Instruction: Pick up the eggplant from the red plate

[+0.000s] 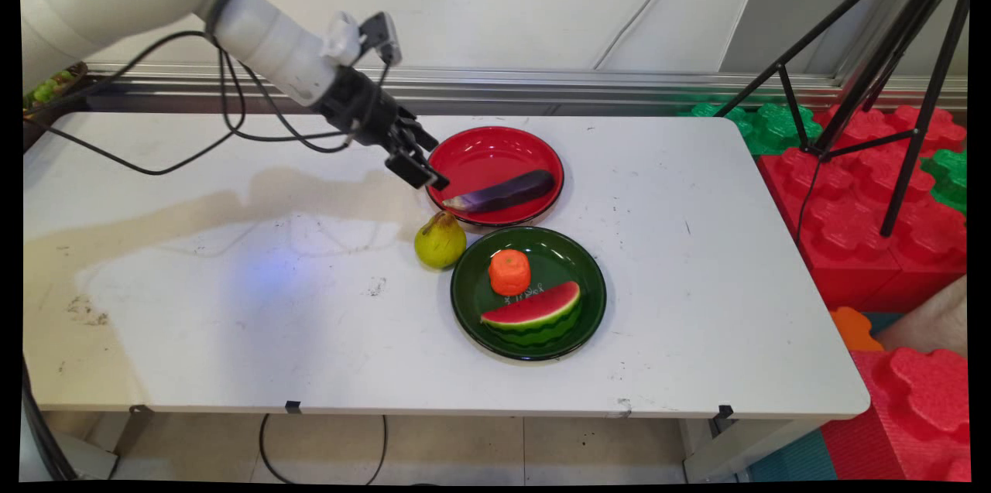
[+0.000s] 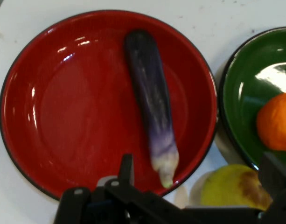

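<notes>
Here the pincer [image 1: 416,168] hangs over the near-left rim of the red plate [image 1: 472,148], its jaws spread wide and holding nothing; in the hand view one finger [image 2: 126,169] rises at the lower middle and the other at the far right edge, well apart.

Going left to right from the pincer: just below it and slightly right sits the pear [image 1: 440,240] on the bare table [image 1: 232,307], close against both plates. Right beside the pincer the eggplant [image 1: 503,192] lies slantwise on the red plate, pale stem end pointing toward the fingers. Further right and nearer the camera is the green plate [image 1: 472,307], carrying an orange [image 1: 509,272] and a watermelon slice [image 1: 534,313].

The risks, as I judge them: the pincer is well above the red plate's rim, but a descent could clip the rim and tip or shove the plate (and roll the eggplant). A sideways drift could knock the pear, which looks free to roll.
</notes>
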`<state>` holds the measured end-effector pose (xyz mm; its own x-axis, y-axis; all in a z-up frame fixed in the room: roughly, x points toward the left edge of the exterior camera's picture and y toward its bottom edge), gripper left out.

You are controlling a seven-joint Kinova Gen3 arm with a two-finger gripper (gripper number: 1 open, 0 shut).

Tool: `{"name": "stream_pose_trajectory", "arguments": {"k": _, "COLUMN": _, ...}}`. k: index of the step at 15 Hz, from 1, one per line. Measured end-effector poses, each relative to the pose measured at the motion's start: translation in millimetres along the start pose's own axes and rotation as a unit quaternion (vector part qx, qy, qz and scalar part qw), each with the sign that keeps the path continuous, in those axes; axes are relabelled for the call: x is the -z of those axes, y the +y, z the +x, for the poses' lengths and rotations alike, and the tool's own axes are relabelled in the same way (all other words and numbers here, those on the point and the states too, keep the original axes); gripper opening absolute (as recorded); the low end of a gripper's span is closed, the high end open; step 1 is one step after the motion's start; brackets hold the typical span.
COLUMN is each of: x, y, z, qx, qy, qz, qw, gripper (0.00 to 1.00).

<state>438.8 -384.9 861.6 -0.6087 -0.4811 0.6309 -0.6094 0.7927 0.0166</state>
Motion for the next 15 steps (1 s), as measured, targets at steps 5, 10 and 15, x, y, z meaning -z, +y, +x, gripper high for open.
{"name": "stream_pose_trajectory", "arguments": {"k": 5, "x": -35.6, "y": -5.6, "z": 3.9, "qx": 0.002, "qy": -0.010, "qz": 0.008, "qw": 0.9999, "gripper": 1.00}}
{"name": "stream_pose_trajectory", "arguments": {"k": 10, "x": -64.1, "y": -9.7, "z": 4.8, "qx": 0.004, "qy": -0.019, "qz": 0.014, "qw": 0.9997, "gripper": 1.00}}
{"name": "stream_pose_trajectory", "arguments": {"k": 15, "x": -88.9, "y": -10.9, "z": 7.4, "qx": 0.005, "qy": -0.023, "qz": 0.014, "qw": 0.9996, "gripper": 1.00}}
